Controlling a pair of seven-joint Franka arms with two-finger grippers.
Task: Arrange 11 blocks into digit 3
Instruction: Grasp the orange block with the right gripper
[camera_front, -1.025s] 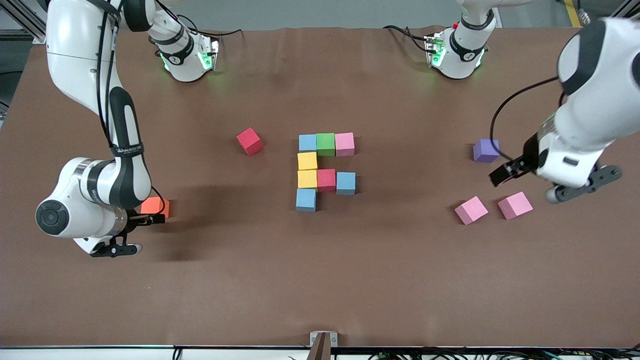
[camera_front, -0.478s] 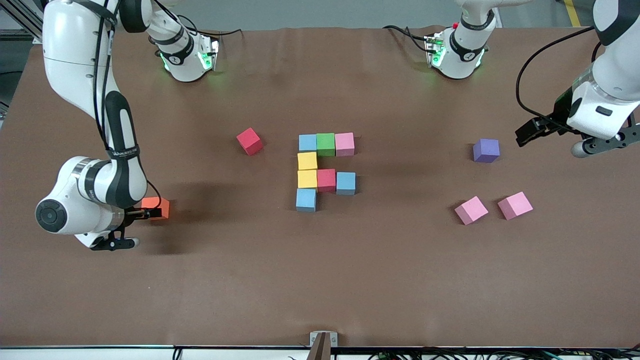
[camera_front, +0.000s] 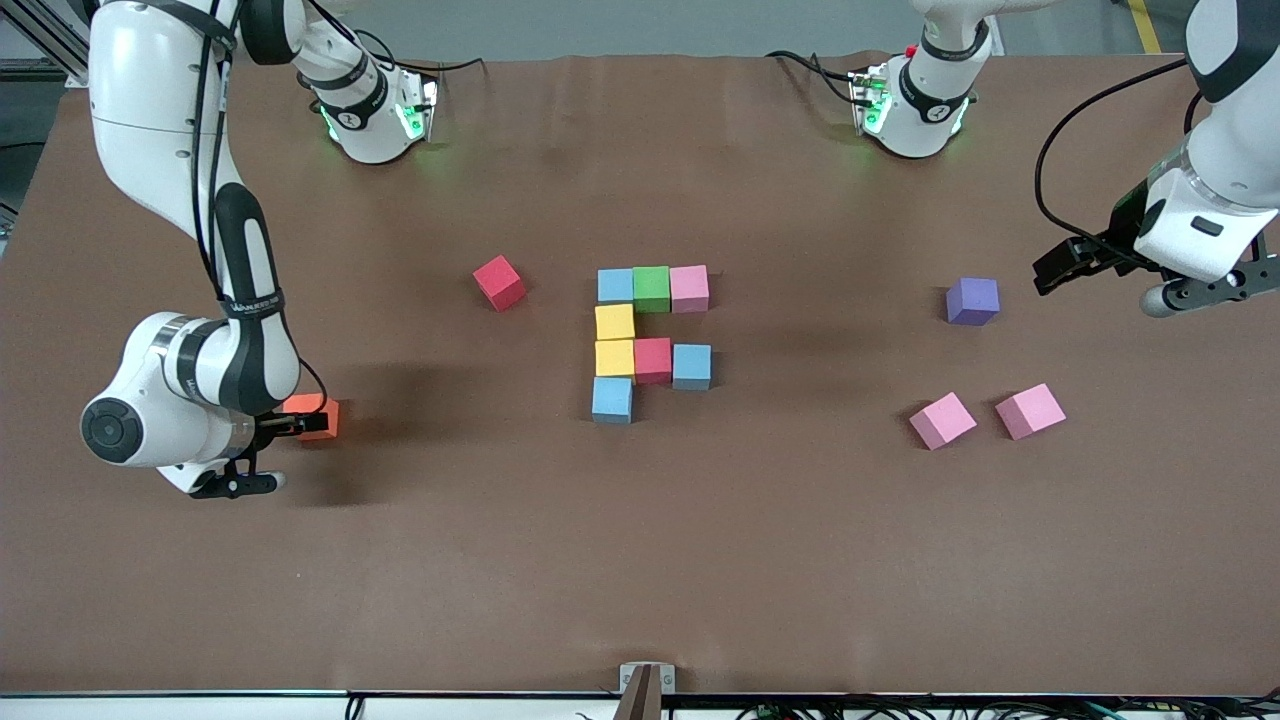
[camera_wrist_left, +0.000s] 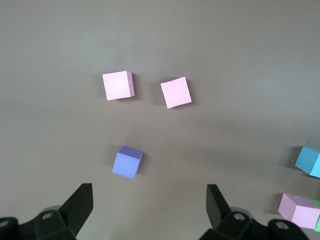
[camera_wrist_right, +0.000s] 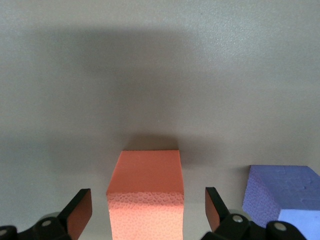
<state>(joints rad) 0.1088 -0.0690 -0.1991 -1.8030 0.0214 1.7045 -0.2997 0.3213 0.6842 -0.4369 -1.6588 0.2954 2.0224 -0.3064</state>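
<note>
Since a second ago, my left pincer (camera_front: 1062, 270) rose beside the matte purple cube (camera_front: 972, 301), spread, empty; my right pincer (camera_wrist_right: 148, 210), spread, straddles the matte orange cube (camera_wrist_right: 145, 192).

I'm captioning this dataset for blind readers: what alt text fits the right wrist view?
The open right gripper straddles an orange block on the brown table, one finger on each side, not yet closed. A purple cube sits beside the block.

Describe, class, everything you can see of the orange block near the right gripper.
The orange block is a small matte cube with a finely pebbled, foam-like face. It sits flat on the brown table toward the right arm's end, a purple cube beside it. The open right gripper straddles it, fingers clear of its sides.
</note>
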